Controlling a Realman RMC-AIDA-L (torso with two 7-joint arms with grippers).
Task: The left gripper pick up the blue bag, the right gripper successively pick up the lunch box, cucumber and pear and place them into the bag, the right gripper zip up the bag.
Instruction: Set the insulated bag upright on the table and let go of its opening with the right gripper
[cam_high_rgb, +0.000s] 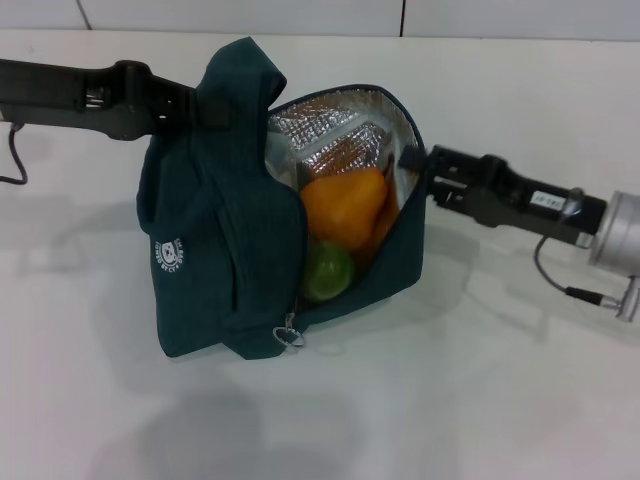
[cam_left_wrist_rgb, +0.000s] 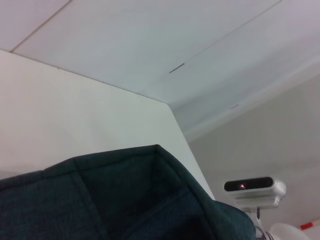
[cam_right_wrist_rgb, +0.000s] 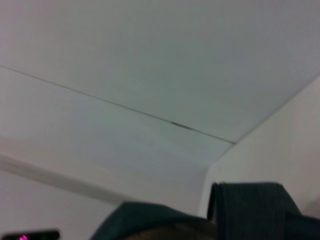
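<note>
The blue bag (cam_high_rgb: 220, 250) stands on the white table, its mouth open toward the right and its silver foil lining showing. Inside lie the orange pear (cam_high_rgb: 345, 205) and, below it, the green end of the cucumber (cam_high_rgb: 328, 272). The lunch box is hidden. My left gripper (cam_high_rgb: 205, 108) reaches in from the left and is shut on the bag's raised top fabric, which fills the bottom of the left wrist view as the bag's cloth (cam_left_wrist_rgb: 125, 200). My right gripper (cam_high_rgb: 412, 160) is at the right rim of the bag's mouth. The bag's fabric (cam_right_wrist_rgb: 250, 205) also shows in the right wrist view.
The zipper's ring pull (cam_high_rgb: 290, 335) hangs at the bag's lower front. The white table (cam_high_rgb: 480, 380) extends around the bag. A cable (cam_high_rgb: 560, 285) trails from the right wrist. A camera on a stand (cam_left_wrist_rgb: 250, 186) shows in the left wrist view.
</note>
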